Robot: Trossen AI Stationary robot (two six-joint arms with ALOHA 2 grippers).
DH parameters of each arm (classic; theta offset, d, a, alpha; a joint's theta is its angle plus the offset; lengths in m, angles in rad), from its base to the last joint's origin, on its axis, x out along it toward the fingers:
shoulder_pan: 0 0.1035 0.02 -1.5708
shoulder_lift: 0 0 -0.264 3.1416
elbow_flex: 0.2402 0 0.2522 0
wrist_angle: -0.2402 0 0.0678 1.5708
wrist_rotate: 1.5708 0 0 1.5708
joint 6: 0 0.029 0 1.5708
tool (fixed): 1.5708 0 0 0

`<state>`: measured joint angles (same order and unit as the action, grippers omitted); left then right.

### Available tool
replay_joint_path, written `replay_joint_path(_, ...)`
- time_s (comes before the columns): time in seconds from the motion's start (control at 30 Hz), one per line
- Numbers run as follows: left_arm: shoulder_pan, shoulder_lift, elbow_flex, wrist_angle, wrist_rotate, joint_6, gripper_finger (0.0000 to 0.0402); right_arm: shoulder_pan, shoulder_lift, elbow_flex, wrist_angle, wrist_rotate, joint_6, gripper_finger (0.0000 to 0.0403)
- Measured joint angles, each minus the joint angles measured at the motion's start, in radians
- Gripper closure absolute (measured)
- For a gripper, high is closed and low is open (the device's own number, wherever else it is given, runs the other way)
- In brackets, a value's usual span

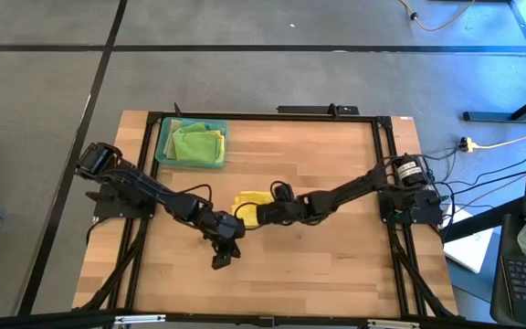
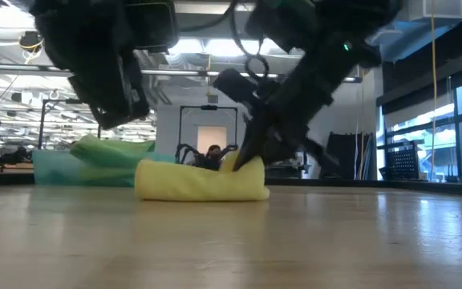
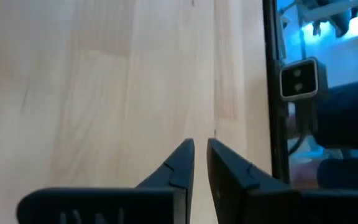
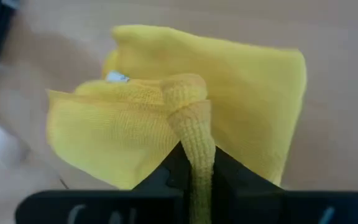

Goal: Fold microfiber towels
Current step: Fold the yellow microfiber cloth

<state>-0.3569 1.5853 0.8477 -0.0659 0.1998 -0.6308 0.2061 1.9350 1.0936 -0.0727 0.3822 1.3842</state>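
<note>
A yellow microfiber towel [image 1: 251,203] lies bunched in a low, partly folded heap [image 2: 203,181] at the middle of the wooden table. My right gripper [image 4: 197,168] reaches in from the table's right and is shut on a gathered part of it. My left gripper [image 3: 201,152] hovers over bare wood nearer the table's front edge [image 1: 221,259], a little to the left of the towel. Its fingers are shut with nothing between them. A small white tag [image 4: 117,77] shows on the towel. My right gripper pinches a gathered, rope-like bunch of the yellow towel [image 4: 194,134] between its two fingers, several layers thick. The fingers slant down at it from the table's right side. The bunch rises at the heap's right end [image 2: 245,163], while the rest of the towel lies slack on the table.
A translucent teal tray [image 1: 164,146] at the table's far left holds green towels [image 1: 195,143], seen behind the yellow heap in the low view [image 2: 95,154]. A black frame rail [image 1: 386,174] borders the table. Bare wood lies on the near and right sides.
</note>
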Motion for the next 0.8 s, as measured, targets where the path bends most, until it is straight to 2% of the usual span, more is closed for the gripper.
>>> replay_joint_path(0.2,-0.017,-0.035,0.001,-0.035,-0.044,-0.011,0.0365,-0.011,-0.032,-0.150,0.322,0.007,0.130,0.0370)
replay_joint_path(0.37,-0.016,-0.063,0.001,-0.083,-0.083,0.006,0.0365,-0.036,-0.049,-0.219,0.517,0.033,0.133,0.0383)
replay_joint_path(0.57,-0.017,-0.073,0.001,-0.114,-0.094,0.013,0.0365,-0.063,-0.052,-0.230,0.535,0.021,0.150,0.0389)
replay_joint_path(0.8,-0.017,-0.073,0.000,-0.115,-0.095,0.012,0.0365,-0.073,-0.054,-0.281,0.526,0.093,0.347,0.0379)
